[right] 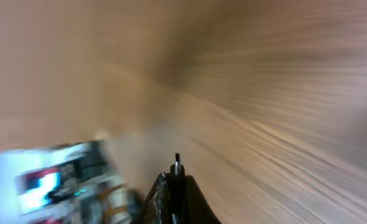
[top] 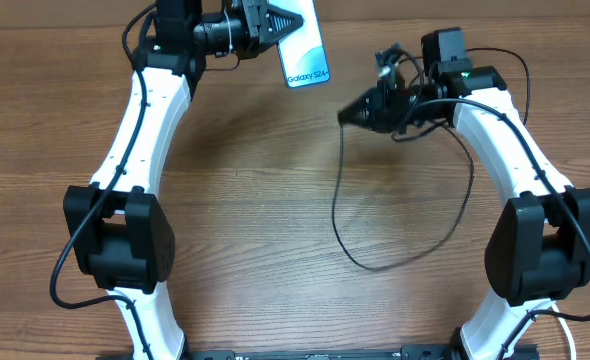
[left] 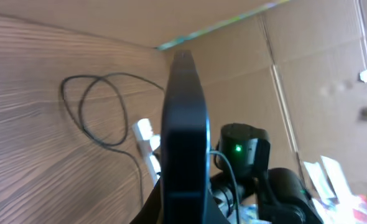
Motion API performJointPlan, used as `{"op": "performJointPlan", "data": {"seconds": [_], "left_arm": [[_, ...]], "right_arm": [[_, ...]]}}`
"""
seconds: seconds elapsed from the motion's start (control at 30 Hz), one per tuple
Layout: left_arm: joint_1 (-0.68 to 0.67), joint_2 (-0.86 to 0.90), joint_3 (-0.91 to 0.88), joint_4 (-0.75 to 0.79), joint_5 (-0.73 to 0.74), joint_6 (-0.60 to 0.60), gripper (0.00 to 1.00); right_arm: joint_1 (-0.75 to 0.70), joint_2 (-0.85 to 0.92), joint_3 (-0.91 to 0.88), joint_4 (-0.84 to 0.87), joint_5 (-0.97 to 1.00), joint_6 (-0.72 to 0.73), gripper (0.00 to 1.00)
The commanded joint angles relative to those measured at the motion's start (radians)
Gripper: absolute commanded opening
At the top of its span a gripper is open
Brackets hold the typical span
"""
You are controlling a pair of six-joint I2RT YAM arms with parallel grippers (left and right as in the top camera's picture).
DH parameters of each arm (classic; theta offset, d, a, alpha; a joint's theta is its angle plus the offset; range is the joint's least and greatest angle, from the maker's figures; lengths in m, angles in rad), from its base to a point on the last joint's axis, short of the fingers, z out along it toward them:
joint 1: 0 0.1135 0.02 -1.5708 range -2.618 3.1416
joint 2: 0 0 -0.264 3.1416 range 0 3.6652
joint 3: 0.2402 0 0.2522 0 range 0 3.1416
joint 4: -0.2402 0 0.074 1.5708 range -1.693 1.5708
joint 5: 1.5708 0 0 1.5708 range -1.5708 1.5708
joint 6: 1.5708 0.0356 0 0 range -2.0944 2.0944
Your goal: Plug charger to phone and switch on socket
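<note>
At the tabletop far edge, left claw grips slim blue-white phone; right claw pinches thin black charger cable.

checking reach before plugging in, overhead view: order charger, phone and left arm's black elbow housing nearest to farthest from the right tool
1. charger: gripped by the right tool
2. phone: up-left, in the left tool
3. left arm's black elbow housing: far lower left
</note>
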Motion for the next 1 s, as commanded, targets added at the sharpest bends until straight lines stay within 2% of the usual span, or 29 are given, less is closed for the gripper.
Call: {"op": "performJointPlan", "data": {"seconds": [0.0, 0.1, 0.17, 0.27, 0.43, 0.73, 0.87, 0.9, 0.97], "left_arm": [[0.007, -0.011, 0.010, -0.053, -0.065, 0.103, 0.04], [0.007, -0.011, 0.010, -0.113, -0.102, 0.148, 0.04], [0.007, -0.011, 0.010, -0.151, -0.121, 0.182, 0.04], [0.005, -0.011, 0.010, -0.179, -0.137, 0.203, 0.04], [0.005, -0.011, 0.010, -0.187, -0.138, 0.207, 0.04], [-0.005, -0.011, 0.010, -0.251, -0.143, 0.252, 0.04], [-0.029, -0.011, 0.010, -0.262, -0.145, 0.284, 0.04], [-0.035, -0.011, 0.010, -0.263, -0.145, 0.285, 0.04], [-0.037, -0.011, 0.010, -0.264, -0.145, 0.284, 0.04]], "right_arm": [[-0.008, -0.014, 0.013, -0.112, 0.442, -0.043, 0.04], [-0.008, -0.013, 0.002, -0.228, 0.731, 0.013, 0.04], [-0.008, -0.010, -0.030, -0.236, 0.824, 0.037, 0.04], [-0.008, 0.000, -0.076, -0.198, 0.842, 0.047, 0.04], [-0.008, 0.001, -0.191, -0.021, 0.875, 0.047, 0.04], [-0.008, 0.002, -0.306, 0.086, 0.886, 0.047, 0.05], [-0.008, 0.002, -0.354, 0.143, 0.886, 0.047, 0.12], [-0.008, 0.002, -0.355, 0.141, 0.887, 0.047, 0.20], [-0.008, 0.002, -0.355, 0.130, 0.886, 0.047, 0.29]]}}
